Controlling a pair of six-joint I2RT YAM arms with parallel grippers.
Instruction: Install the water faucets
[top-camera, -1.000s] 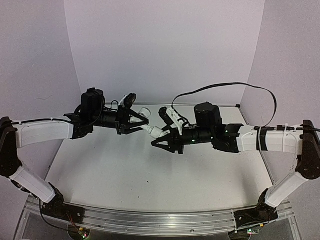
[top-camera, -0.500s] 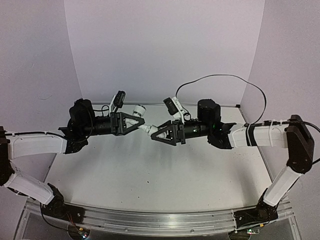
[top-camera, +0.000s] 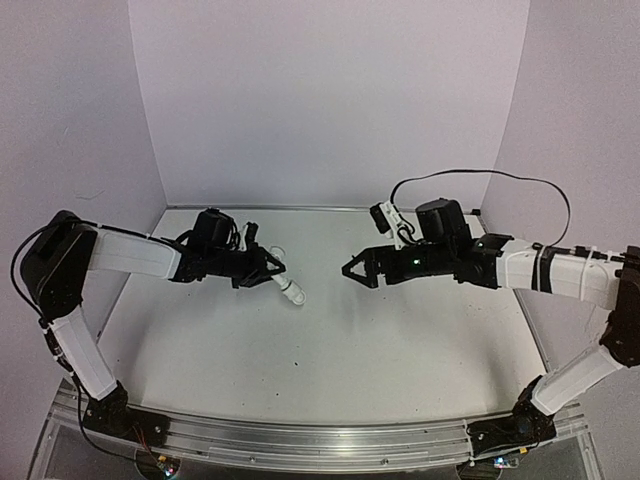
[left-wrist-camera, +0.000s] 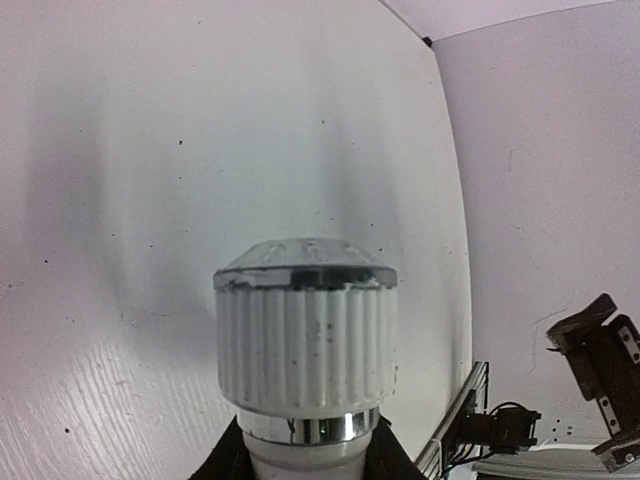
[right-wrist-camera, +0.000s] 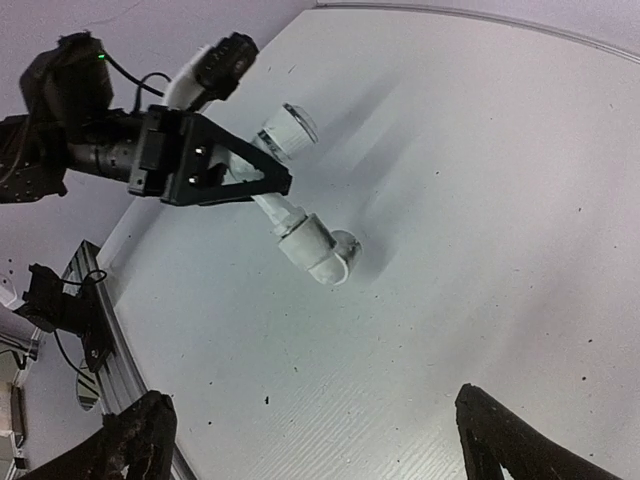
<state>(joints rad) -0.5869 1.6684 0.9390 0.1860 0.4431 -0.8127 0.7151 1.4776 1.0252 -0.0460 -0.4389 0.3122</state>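
Top, left-wrist and right-wrist views of the installation, as I read them from the remote station. The left gripper (top-camera: 268, 270), at about 9 o'clock of the counter (top-camera: 320, 380) in the top view, is clamped on the water faucets (top-camera: 291, 292), which appear as one white bent piece rather than two separate parts. The body runs from the jaws toward 4 o'clock, down toward the counter surface. The left-wrist view is filled by the ribbed cap (left-wrist-camera: 305, 340) with its silvery ring below, standing just beyond the dark fingers at the bottom edge. The right-wrist view shows the other extremity, the elbow end (right-wrist-camera: 325, 255), low over the counter with its shadow beside it. I cannot tell whether it touches the surface. The right gripper (top-camera: 352, 272), at about 3 o'clock in the top view and well apart from the faucet, has its jaws spread wide with nothing between them. I judge the joining step to be done or nearly so, since no gap shows between the two parts. How tightly the thread is seated cannot be read from these views. What seems left is to confirm the joint and set the assembly down on the counter.
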